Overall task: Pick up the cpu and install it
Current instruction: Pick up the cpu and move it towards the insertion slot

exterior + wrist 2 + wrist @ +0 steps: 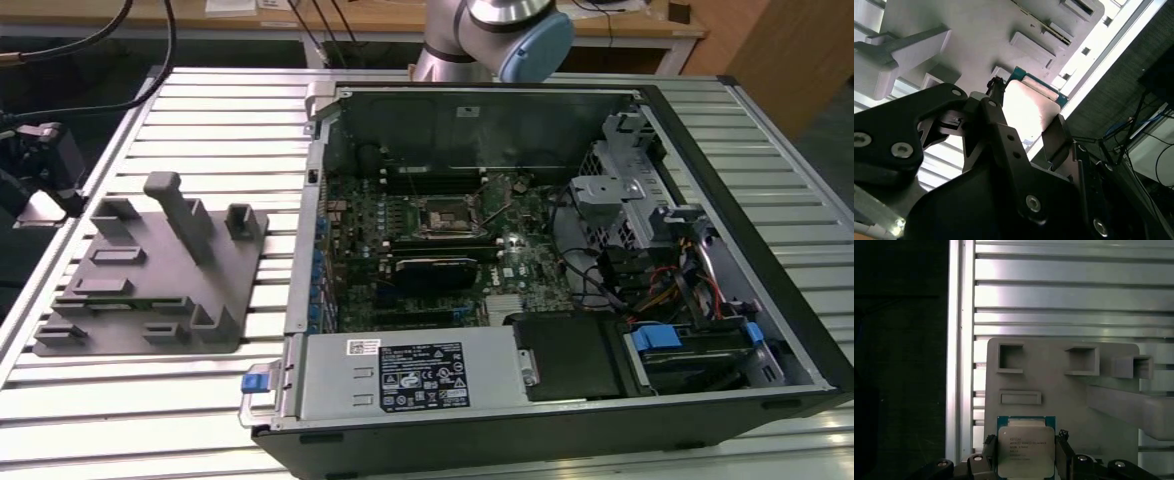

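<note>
Exterior view: a grey moulded plastic fixture (134,290) sits at frame left on the slatted aluminium counter (174,100). An open black computer case (534,440) takes up the centre and right. Its square black-and-metal socket frame (441,218) is at mid-board.

Second wrist view: the black jaws are narrow and pinch the small flat square cpu (1029,107) by two opposite edges. Glare washes its silvery top. The fixture (969,30) lies beyond it.

First wrist view: the cpu (1026,450), green rim showing, sits between the jaws in front of the fixture (1064,390). I judge it lifted clear but can't confirm.

Risks as I read them: it's a thin edge grip, so a knock on the case wall could twist or drop the chip. A tilted or wrongly turned chip would damage the socket contacts.
</note>
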Motion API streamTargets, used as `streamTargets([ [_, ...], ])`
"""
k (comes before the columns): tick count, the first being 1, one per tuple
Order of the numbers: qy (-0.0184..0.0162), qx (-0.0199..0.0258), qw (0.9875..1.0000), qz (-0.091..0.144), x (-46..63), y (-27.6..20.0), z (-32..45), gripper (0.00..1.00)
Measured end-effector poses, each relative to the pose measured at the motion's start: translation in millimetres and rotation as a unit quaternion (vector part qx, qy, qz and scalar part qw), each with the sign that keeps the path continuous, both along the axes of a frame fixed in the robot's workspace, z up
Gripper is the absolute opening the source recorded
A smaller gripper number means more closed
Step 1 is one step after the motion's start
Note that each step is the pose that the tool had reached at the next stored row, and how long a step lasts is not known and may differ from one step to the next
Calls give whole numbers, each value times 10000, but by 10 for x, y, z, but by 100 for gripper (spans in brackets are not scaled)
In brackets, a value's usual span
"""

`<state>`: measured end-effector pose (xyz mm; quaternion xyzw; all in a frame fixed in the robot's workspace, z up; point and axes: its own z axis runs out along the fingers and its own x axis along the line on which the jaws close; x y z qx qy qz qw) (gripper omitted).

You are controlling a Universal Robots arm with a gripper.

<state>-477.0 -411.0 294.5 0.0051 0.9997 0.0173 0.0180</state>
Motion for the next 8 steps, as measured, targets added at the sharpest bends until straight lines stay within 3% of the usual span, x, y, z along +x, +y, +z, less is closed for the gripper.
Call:
streamTargets([
  [8, 0, 0, 10000, 0, 0, 0, 118, 55],
])
